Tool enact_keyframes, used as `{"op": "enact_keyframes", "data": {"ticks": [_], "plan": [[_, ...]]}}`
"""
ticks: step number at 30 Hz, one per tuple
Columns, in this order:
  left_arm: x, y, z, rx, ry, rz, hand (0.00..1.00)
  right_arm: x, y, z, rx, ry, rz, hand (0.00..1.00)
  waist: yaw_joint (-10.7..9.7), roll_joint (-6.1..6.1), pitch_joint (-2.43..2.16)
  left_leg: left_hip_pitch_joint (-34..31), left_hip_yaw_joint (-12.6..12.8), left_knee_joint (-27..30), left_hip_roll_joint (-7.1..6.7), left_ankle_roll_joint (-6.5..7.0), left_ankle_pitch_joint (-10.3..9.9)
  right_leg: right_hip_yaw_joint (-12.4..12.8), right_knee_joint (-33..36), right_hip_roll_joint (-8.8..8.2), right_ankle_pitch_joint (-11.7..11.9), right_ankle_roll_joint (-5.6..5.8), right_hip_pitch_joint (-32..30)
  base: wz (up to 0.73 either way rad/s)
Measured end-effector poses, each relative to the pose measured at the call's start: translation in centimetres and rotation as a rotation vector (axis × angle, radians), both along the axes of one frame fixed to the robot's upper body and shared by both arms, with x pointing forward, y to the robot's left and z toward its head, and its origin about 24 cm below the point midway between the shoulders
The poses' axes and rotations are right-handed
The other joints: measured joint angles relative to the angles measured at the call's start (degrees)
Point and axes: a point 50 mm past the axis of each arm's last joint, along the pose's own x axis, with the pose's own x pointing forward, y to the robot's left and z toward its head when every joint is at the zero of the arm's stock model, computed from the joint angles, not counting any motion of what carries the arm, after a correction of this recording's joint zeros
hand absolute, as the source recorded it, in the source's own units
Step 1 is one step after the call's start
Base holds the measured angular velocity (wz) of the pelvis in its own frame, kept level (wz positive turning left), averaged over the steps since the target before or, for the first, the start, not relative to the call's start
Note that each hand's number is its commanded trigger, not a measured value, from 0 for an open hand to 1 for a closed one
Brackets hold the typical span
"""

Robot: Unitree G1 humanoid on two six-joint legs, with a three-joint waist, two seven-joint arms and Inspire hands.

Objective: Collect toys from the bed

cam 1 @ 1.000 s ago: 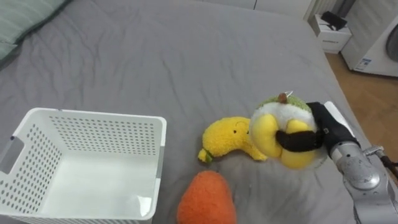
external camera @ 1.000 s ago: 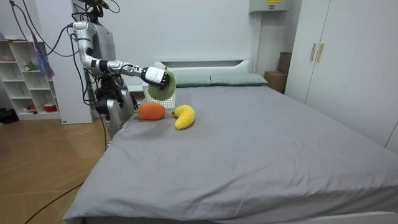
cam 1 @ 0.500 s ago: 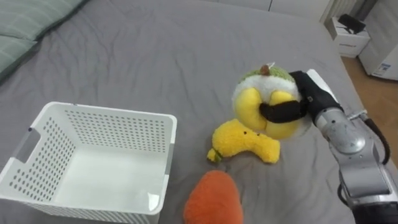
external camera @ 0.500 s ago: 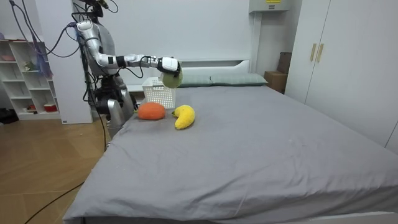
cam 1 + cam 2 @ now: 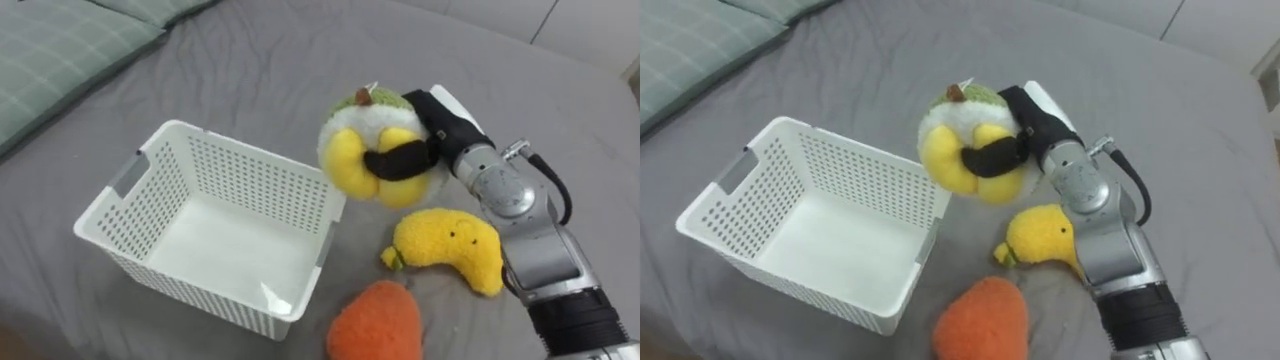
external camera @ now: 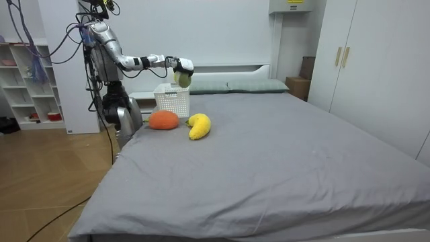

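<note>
home bedroom, grey bed (image 6: 269, 154), pillows (image 6: 252, 85), white wardrobe (image 6: 363, 67), shelf unit (image 6: 27, 87)

The right arm reaches out from the lower right, bent a little at the elbow. Its silver wrist leads up to the black right hand (image 5: 445, 125). The dark fingers (image 5: 400, 160) curl tight round a round plush toy (image 5: 350, 135), held up in the air.

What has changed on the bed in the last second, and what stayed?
The right hand, fingers curled round the green-and-yellow plush toy, has carried it leftward from beside the banana toy to the right rim of the white basket. Banana toy, orange toy and the basket lie as before; nothing was let go.
</note>
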Motion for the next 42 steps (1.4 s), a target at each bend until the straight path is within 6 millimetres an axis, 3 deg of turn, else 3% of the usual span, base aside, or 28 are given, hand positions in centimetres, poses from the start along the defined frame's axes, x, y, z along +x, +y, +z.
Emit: {"op": "enact_keyframes", "data": {"ticks": [4, 6, 7, 8, 9, 13, 20, 30, 34, 38, 42], "plan": [[0.4, 0.0, 0.1, 0.001, -0.011, -0.003, 0.0, 0.3, 1.3, 0.6, 0.02, -0.006, 0.039, 1.0, 0.9, 0.14, 0.13, -0.8, -1.3, 0.5, -0.26, 0.11, 0.1, -1.7, 0.0, -0.18, 0.1, 0.21, 0.2, 0.17], [0.6, 0.1, 0.2, 0.004, -0.017, -0.004, 0.0, 0.4, 1.8, 0.9, 0.026, -0.01, 0.057, 0.88, 1.7, 0.35, 0.27, -0.8, -1.7, 0.6, -0.33, 0.1, 0.1, -1.8, 0.0, -0.21, 0.1, 0.21, 0.3, 0.09], [0.8, 0.1, 0.3, 0.005, -0.027, -0.004, 0.0, 0.4, 1.9, 0.8, 0.026, -0.009, 0.062, 0.61, 2.2, 0.36, 0.28, -0.9, -1.9, 0.6, -0.36, 0.07, 0.1, -1.8, 0.1, -0.2, 0.1, 0.21, 0.2, 0.12], [1.0, 0.1, 0.3, 0.006, -0.033, -0.005, 0.0, 0.4, 2.3, 0.8, 0.018, -0.009, 0.077, 0.49, 2.3, 0.36, 0.28, -1.1, -2.3, 0.6, -0.45, 0.06, 0.2, -2.2, 0.1, -0.3, 0.1, 0.21, 0.2, 0.14], [1.0, 0.1, 0.3, 0.007, -0.035, -0.006, 0.0, 0.3, 2.6, 0.8, 0.011, -0.01, 0.087, 0.02, 2.4, 0.35, 0.28, -1.3, -2.5, 0.6, -0.51, 0.05, 0.3, -2.4, 0.0, -0.35, 0.1, 0.21, 0.2, 0.17], [1.4, -0.1, 0.4, 0.002, -0.043, -0.025, 0.0, 0.3, 4.4, 0.9, -0.002, -0.011, 0.146, 0.0, 3.5, 0.22, 0.35, -1.9, -3.4, 0.6, -0.87, 0.03, 0.6, -3.2, 0.0, -0.34, 0.1, 0.21, -0.1, 0.13], [1.5, 0.3, 0.5, 0.012, -0.03, -0.039, 0.0, 0.4, 6.0, 0.8, -0.048, -0.009, 0.199, 0.0, 5.6, -0.93, 0.87, -2.5, -4.8, 0.9, -1.21, 0.08, 1.0, -4.2, -0.1, -0.48, 0.1, 0.24, 0.0, 0.11], [2.6, 0.3, 0.8, 0.021, -0.066, -0.059, 0.0, 0.6, 5.6, -0.3, -0.067, 0.039, 0.168, 0.0, 5.6, -1.44, 0.82, -3.8, -6.2, 1.3, -1.91, 0.36, 1.7, -4.5, 0.4, -0.92, 0.2, 0.41, -0.9, 0.08], [2.9, 0.2, 0.9, 0.018, -0.076, -0.064, 0.0, 0.6, 5.6, -0.3, -0.065, 0.037, 0.168, 0.0, 5.4, -1.37, 0.86, -3.6, -6.1, 1.4, -1.9, 0.37, 1.7, -2.9, 0.5, -0.85, 0.2, 0.42, -1.0, -0.01], [3.0, -0.3, 0.8, 0.009, -0.076, -0.083, 0.0, 0.7, 5.2, -0.1, -0.058, 0.028, 0.151, 0.0, 5.1, -0.75, 1.27, -3.7, -5.8, 1.4, -1.89, 0.4, 1.7, -2.0, 0.4, -0.76, 0.2, 0.43, -1.0, -0.01], [3.0, -0.4, 0.8, 0.006, -0.076, -0.086, 0.0, 0.8, 5.1, 0.0, -0.058, 0.016, 0.136, 0.0, 4.8, -0.68, 1.2, -3.6, -5.7, 1.4, -1.84, 0.39, 1.7, -1.7, 0.4, -0.7, 0.3, 0.43, -1.0, -0.01]]}}
